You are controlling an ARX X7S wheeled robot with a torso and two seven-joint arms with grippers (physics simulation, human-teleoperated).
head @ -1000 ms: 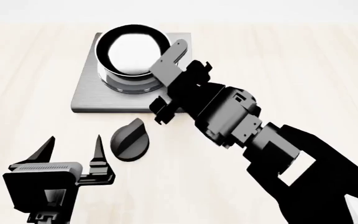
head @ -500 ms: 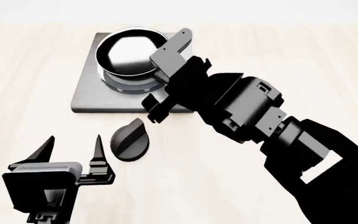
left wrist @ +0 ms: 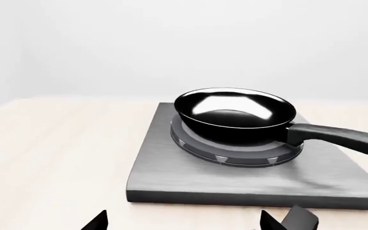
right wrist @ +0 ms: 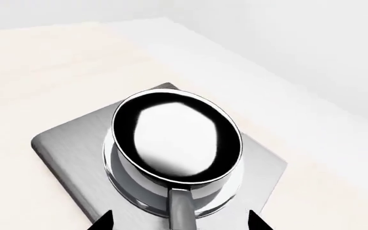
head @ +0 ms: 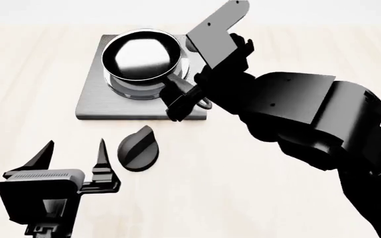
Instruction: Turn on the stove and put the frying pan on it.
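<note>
**Frying pan sits on the burner; both claws spread and empty**

The frying pan (head: pixel 142 58), a small round black vessel with a glossy, pale-reflecting inside, rests on the round burner (left wrist: pixel 235 149) of the stove (head: pixel 96 101). The burner is a raised disc of concentric dark metal rings. The stove itself is a flat square slab of brushed grey metal with softly rounded corners, lying on the pale, wood-toned table (head: pixel 38 64). The pan's long black handle (left wrist: pixel 337 138) runs out past the burner's edge and over the slab.

The black round knob (head: pixel 138 148), a low disc with a raised ridge across its top, lies on the table just in front of the stove's near edge, apart from the slab.

The right claw (right wrist: pixel 180 221) hovers above the handle; in its wrist view two dark finger tips stand wide apart on either side of the handle, not touching it, so it is open and holds nothing. In the head view its bulky black arm (head: pixel 309 119) crosses above the stove's near right corner.

The left claw (head: pixel 73 156) hangs over the table near the knob, its two pointed black fingers spread and empty.
</note>
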